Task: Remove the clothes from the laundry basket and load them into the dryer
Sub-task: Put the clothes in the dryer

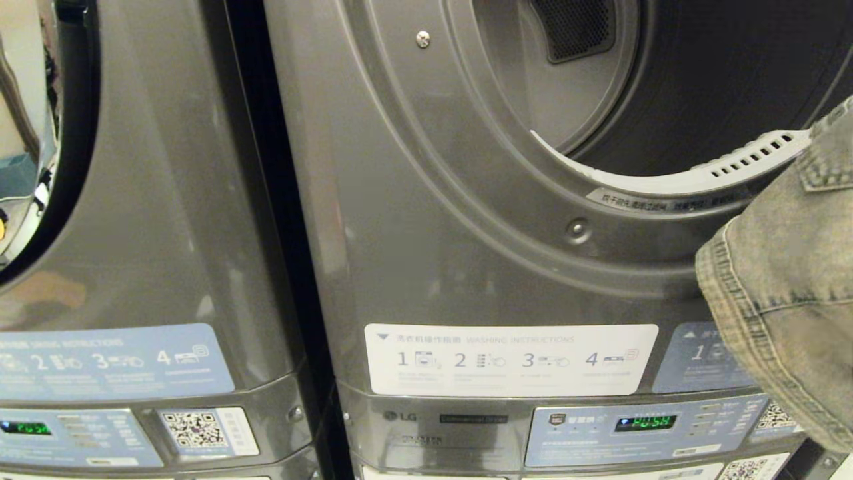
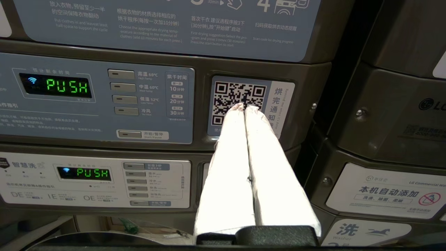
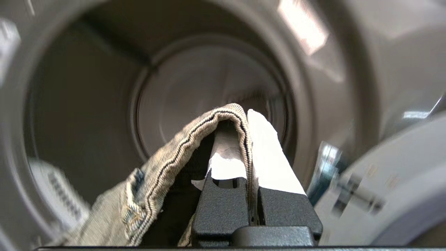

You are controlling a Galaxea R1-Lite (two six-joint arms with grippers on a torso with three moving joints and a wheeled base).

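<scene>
Right now the right claw (image 3: pixel 244 118) is clamped on a faded denim garment (image 3: pixel 167 164), its two white-wrapped fingers (image 3: pixel 268 153) pinching a stitched hem edge between them. In the right wrist view the claw points straight into the open drum (image 3: pixel 195 90) of the dryer (image 1: pixel 466 267), with the hem folded over one fingertip and the rest of the cloth trailing back and down toward seven o'clock of that picture.

From the head view the denim garment (image 1: pixel 786 280) hangs at about four o'clock, in front of the dryer's front panel and just below the rim of the round door opening (image 1: pixel 666 100). Its long axis runs roughly up and down, slightly slanted, from the upper end near the white lint-filter strip (image 1: pixel 746 163) at the lip of the opening down to the control panel (image 1: pixel 640 427). A seamed hem curves along its side toward nine o'clock. The arm itself is hidden behind the cloth here.

Meanwhile the left claw (image 2: pixel 245 106) is closed on nothing, its white-wrapped fingers pressed together, pointing at a QR code sticker (image 2: pixel 238 101) on the neighbouring machine (image 1: pixel 133 233), beside a display reading PUSH (image 2: pixel 66 86).
</scene>
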